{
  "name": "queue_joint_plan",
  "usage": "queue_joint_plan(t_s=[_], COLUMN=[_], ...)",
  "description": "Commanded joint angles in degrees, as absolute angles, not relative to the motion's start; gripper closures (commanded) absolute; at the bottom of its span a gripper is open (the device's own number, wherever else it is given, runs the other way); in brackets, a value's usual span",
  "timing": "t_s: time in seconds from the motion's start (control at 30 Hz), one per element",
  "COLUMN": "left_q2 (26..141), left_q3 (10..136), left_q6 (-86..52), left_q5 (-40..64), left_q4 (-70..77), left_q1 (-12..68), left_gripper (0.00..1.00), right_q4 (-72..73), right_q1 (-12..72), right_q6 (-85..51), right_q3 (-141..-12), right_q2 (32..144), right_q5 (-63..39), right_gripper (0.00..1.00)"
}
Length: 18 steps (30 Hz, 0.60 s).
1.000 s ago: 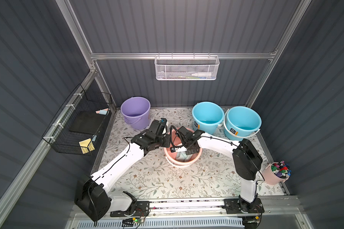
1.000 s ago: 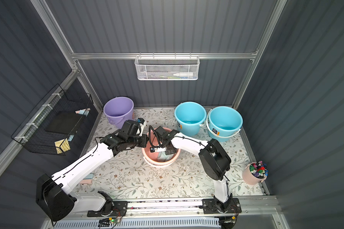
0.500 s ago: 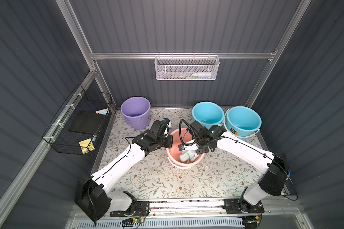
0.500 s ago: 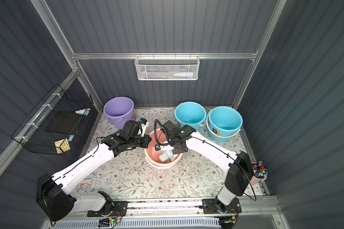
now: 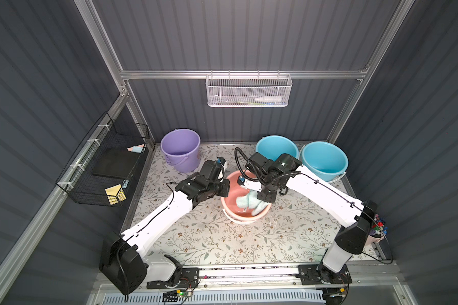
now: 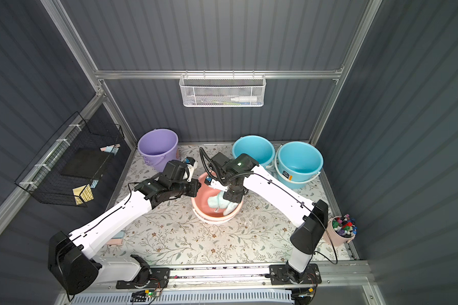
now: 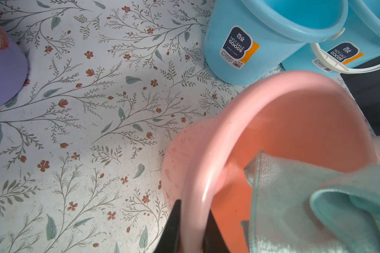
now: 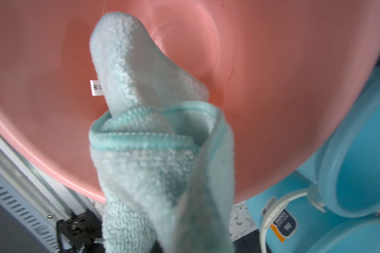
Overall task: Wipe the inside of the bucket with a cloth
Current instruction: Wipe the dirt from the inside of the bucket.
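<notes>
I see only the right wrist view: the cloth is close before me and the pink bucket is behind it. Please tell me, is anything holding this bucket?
Observer: Yes. The left pincer is shut on the rim of the pink bucket, one finger outside and one inside.
Operator: Is another bucket near that side?
Observer: A purple bucket stands nearer the back wall on that side, apart from the pink one.
Operator: Where is my cloth inside the bucket?
Observer: In both top views the cloth is bunched under the right pincer, on your arm's side. The inner wall by the left pincer is bare.
</notes>
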<state>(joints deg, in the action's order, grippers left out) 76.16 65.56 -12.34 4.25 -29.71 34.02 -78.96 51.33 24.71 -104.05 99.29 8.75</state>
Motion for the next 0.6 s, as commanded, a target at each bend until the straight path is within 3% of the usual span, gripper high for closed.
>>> queue_joint_plan(t_s=[0.0,0.57], left_q2=[74.27,74.11], left_q3=[67.65,67.25], left_q6=[-12.22,-12.13], left_q5=[3.87,5.71], left_q4=[-28.21,-28.03], left_q1=[33.67,33.75], left_gripper=[1.0,1.0], right_q4=[-84.39,-84.6], right_q1=[51.44,49.76], right_q6=[10.77,1.26], right_q3=[-105.11,-108.66], right_q2=[101.25,115.57], right_q5=[6.02,1.3], right_gripper=[1.0,1.0])
